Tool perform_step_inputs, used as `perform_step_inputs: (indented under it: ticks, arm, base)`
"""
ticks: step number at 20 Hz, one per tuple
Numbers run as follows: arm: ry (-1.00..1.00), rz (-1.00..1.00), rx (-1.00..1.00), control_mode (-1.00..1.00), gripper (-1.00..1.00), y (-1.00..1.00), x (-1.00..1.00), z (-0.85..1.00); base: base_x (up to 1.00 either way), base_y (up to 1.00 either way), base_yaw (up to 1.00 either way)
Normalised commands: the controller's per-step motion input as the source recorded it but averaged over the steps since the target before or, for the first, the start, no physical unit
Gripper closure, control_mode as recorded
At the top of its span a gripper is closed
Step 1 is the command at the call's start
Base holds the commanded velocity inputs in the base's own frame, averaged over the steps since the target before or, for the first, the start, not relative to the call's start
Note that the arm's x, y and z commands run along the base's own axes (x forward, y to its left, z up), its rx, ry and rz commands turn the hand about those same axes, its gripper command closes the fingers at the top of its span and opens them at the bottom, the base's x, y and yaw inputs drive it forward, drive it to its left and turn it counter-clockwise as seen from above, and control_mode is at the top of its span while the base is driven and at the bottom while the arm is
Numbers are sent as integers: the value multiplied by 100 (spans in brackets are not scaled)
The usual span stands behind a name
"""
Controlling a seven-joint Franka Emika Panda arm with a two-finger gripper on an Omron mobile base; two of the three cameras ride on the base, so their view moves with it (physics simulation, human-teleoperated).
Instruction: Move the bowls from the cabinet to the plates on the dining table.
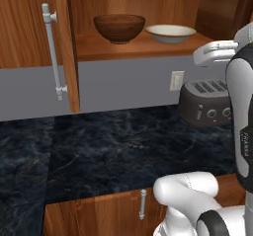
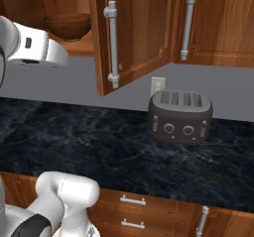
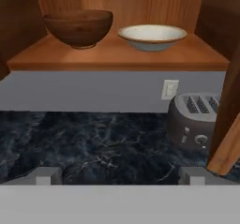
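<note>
beside wooden bowl (image 1: pixel 119 27), cream bowl (image 1: pixel 170 33)

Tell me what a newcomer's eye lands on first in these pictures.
First, the open cabinet, with the dark-brown wooden bowl and the cream bowl side by side on its shelf, apart from each other. Below, a dark toaster stands on the black marble counter against the grey wall, beneath a wall socket.
</note>
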Motion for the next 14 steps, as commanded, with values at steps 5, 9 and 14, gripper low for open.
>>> perform_step_inputs:
  ticks: [5, 9, 14]
  arm:
    - [8, 0, -27, -100, -100, 0, 41, -7]
    - [6, 0, -32, -100, -100, 0, 45, -15]
    - [0, 0, -36, -100, -100, 0, 32, -37]
  base:
    - [0, 0, 0]
    - [0, 0, 0]
    - [0, 0, 0]
